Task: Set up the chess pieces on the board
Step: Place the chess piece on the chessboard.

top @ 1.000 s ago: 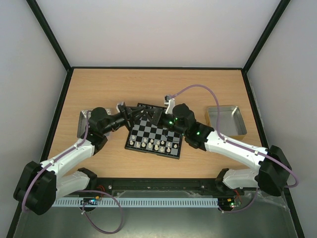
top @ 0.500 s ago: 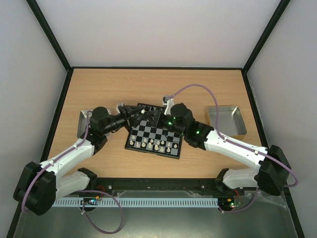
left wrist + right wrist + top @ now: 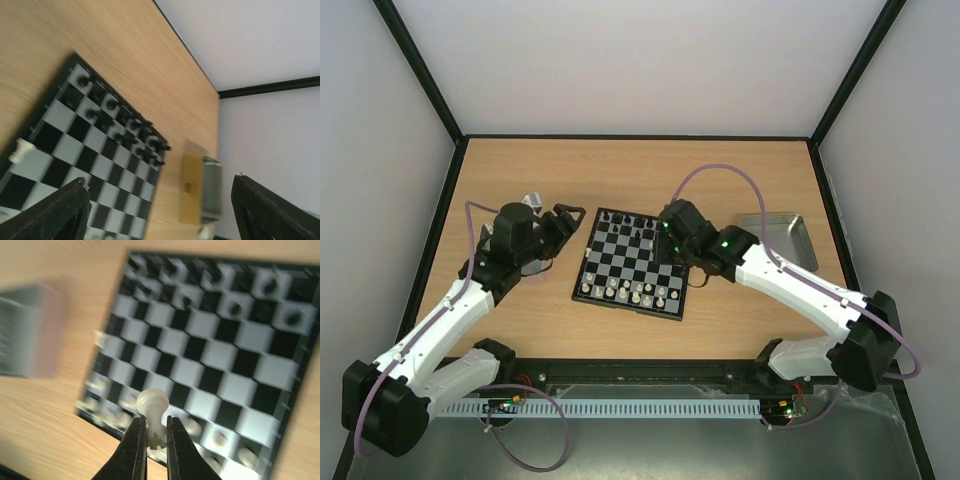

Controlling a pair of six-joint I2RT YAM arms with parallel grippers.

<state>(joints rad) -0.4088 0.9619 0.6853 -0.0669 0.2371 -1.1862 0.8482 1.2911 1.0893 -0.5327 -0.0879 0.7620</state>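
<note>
The board (image 3: 620,262) lies mid-table, with black chess pieces (image 3: 632,229) along its far rows and white ones (image 3: 632,293) along its near rows. My right gripper (image 3: 673,259) hovers over the board's right side, shut on a white piece (image 3: 152,404) that it grips near the head. Below it, the right wrist view shows the blurred board (image 3: 215,352). My left gripper (image 3: 567,224) is just left of the board, open and empty (image 3: 160,220). The left wrist view takes in the board (image 3: 75,150), the black pieces (image 3: 125,125) and several white pieces (image 3: 22,149).
A shiny metal tray (image 3: 782,238) sits right of the board, partly behind my right arm, and appears again as the tray (image 3: 207,190) past the board's far side. Another tray (image 3: 27,337) shows blurred to the left. Black frame rails edge the table.
My left gripper pulled back off the board's far left corner and opened. My right gripper closed on a white piece and moved from the board's far left part toward its right side.
</note>
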